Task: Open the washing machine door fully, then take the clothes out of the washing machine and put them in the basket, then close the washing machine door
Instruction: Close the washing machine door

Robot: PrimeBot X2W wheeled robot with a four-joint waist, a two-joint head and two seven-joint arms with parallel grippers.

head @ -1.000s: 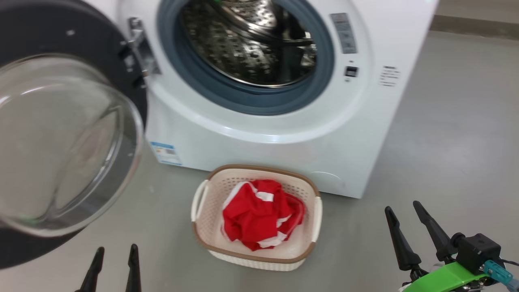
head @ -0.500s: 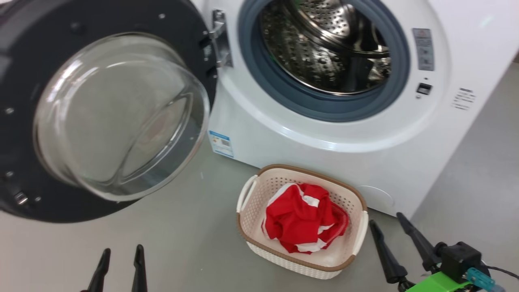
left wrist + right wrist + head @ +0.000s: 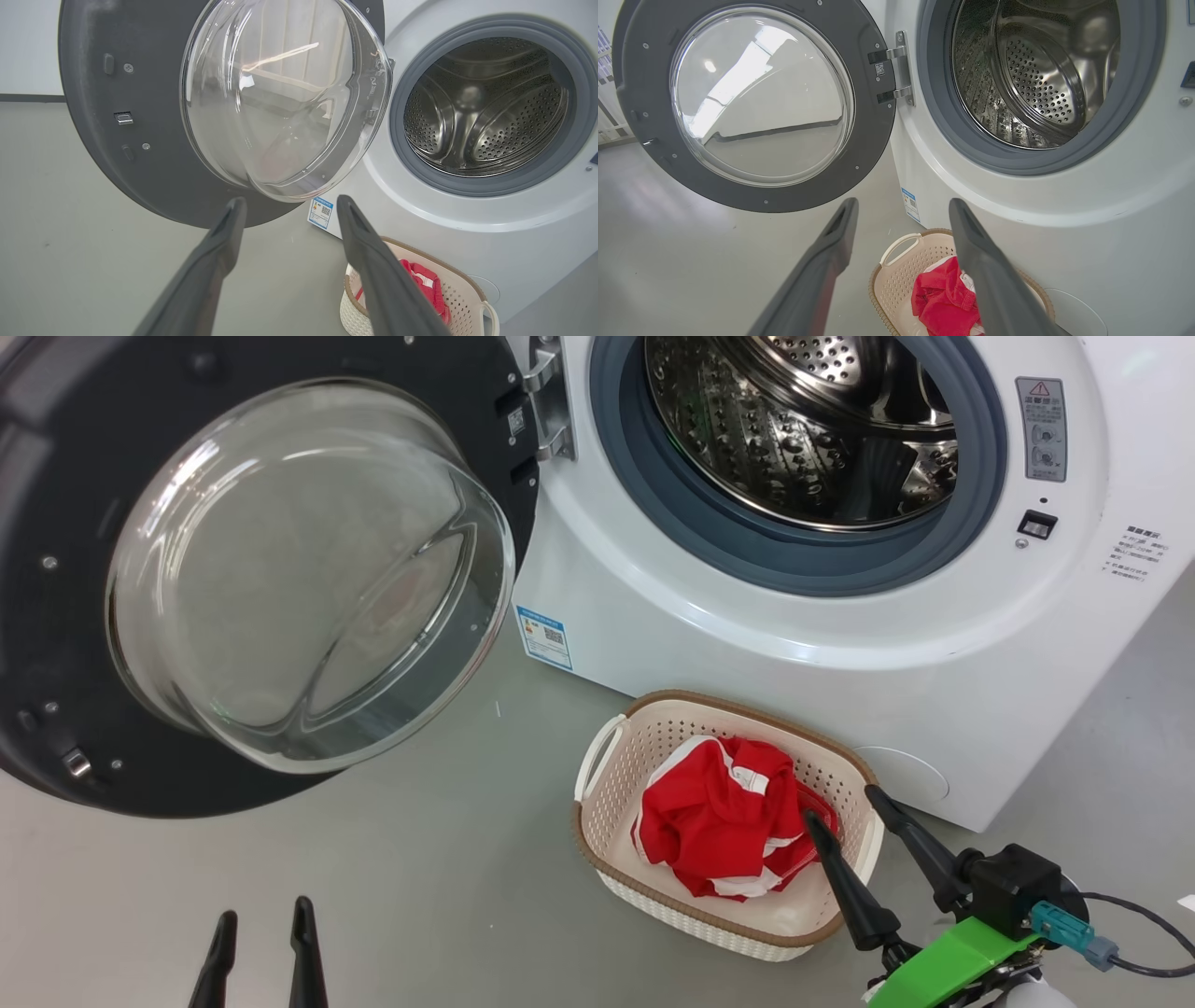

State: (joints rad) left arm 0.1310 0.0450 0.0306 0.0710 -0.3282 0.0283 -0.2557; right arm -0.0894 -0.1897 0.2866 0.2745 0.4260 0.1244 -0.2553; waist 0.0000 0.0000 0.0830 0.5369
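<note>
Head view: one big white front-loading washing machine (image 3: 840, 644), its one round door with wide black rim (image 3: 56, 616) swung open on the hinge (image 3: 551, 392) to the robot's left, bulging clear glass bowl (image 3: 308, 579) facing the camera. One perforated steel drum (image 3: 803, 420) inside one grey rubber gasket (image 3: 803, 560). One small blue label (image 3: 544, 637) low on the front panel, by the door's edge. One cream perforated plastic basket with brown woven-look rim (image 3: 719, 709) and two white handles stands on the grey floor (image 3: 420, 877), just in front of the machine. One heap of bright red clothes with white bands (image 3: 724, 812) lies in the basket; number of garments in the heap cannot be told. Two grippers, two long dark fingers each. Left gripper (image 3: 264, 909) at lower left, over bare floor, well apart from the basket, fingers spread, nothing between them. Right gripper (image 3: 842, 804) at lower right on a green bracket (image 3: 943, 961), jaws wide, holding nothing; one finger crosses the basket's right end in the picture; contact cannot be told. Right wrist view: basket and red heap low between the spread fingers, one finger across the heap. Against half a second back: the whole head view has shifted, camera moved, machine and door now higher and further right in frame. Right gripper then stood clear to the right of the basket; now it overlaps it. Both grippers as wide as before. Clothes lie as before.
</note>
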